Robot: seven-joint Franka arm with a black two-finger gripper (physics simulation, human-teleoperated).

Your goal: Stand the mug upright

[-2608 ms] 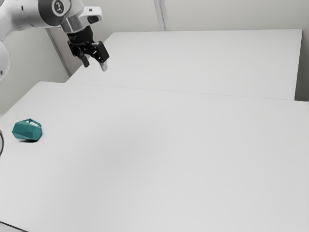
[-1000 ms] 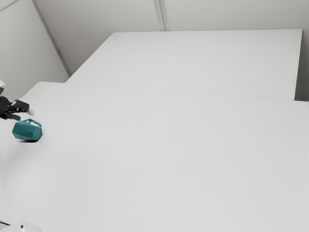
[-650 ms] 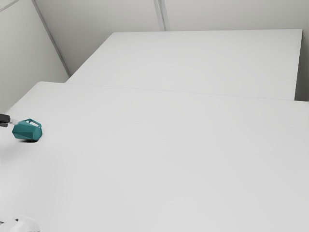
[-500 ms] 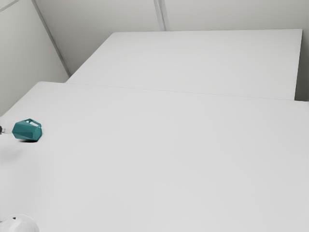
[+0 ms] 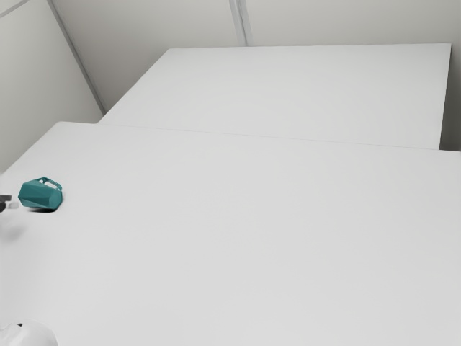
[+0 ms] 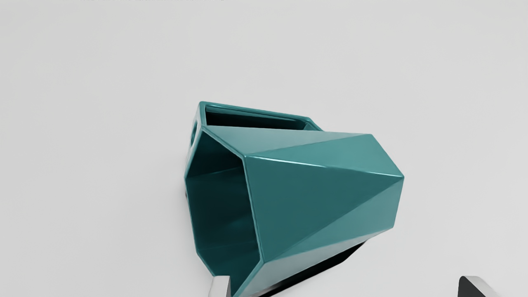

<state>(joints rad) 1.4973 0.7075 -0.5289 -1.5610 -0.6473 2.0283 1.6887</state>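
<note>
The largest thing is the smooth white worktop (image 5: pixel 252 245), spreading across the exterior view. Beyond its far edge is a broad, flat white panel (image 5: pixel 302 90). A rounded white part (image 5: pixel 29 336) with a small dark spot shows at the exterior view's bottom left corner.

The teal, glossy, many-faceted mug (image 5: pixel 40 195) lies on its side on the worktop, not upright. It is near the edge at the exterior view's left, not far from the far corner on that side. Its body is made of flat, angular planes, and its wide, many-sided mouth (image 6: pixel 222 214) opens sideways, with a darker inside. The angular teal handle (image 6: pixel 255 110) runs along the upper side of the body in the exterior view. A dark shadow (image 6: pixel 315 270) lies beneath the mug.

The black claw (image 5: pixel 6 204) with pale tips is at the exterior view's left edge, just beside the mug. It is spread, its two fingers well apart and pinching nothing. One fingertip (image 6: pixel 220 286) overlaps the rim of the mouth in the wrist view; whether they touch, I cannot tell. The other fingertip (image 6: pixel 474 285) stands apart from the mug, out past its base end.
</note>
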